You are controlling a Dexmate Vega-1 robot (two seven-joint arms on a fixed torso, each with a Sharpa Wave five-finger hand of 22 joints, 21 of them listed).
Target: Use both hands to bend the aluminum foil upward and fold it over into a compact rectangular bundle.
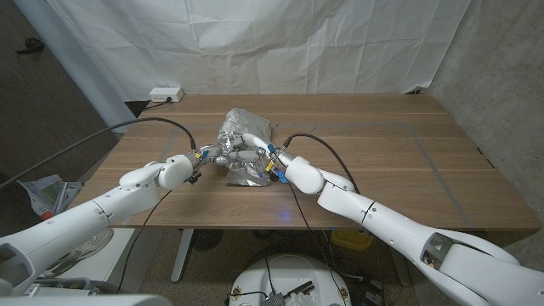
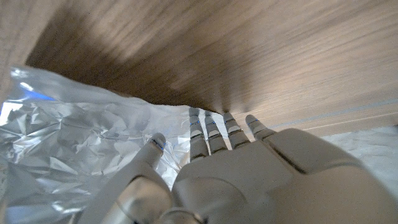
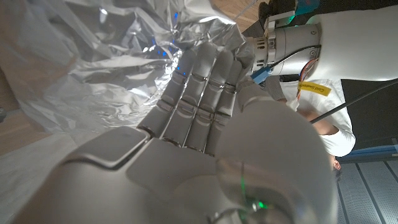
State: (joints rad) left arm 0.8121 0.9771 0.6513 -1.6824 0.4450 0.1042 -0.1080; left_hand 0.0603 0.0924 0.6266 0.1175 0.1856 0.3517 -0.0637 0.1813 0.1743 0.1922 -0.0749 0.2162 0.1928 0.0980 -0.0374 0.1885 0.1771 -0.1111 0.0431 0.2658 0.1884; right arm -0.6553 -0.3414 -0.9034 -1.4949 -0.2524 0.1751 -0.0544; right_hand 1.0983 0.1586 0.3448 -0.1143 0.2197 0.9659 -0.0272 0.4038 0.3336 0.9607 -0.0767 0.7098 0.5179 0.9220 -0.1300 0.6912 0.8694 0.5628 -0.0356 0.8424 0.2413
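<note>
The aluminum foil (image 1: 244,140) is a crumpled, raised heap at the table's middle, with a flatter flap toward the front. My left hand (image 1: 214,155) touches its left side. In the left wrist view that left hand (image 2: 230,168) has straight fingers (image 2: 214,134) at the edge of the foil (image 2: 74,143) and its thumb lies on the sheet. My right hand (image 1: 257,159) meets the foil from the right. In the right wrist view the right hand (image 3: 199,118) presses bent fingers (image 3: 193,81) against the foil (image 3: 106,68). Neither hand plainly grips it.
A white power strip (image 1: 166,94) lies at the table's (image 1: 382,170) back left corner. A white curtain (image 1: 272,42) hangs behind the table. My left wrist with its cables (image 3: 298,43) shows close to the right hand. Bare wood lies on both sides of the foil.
</note>
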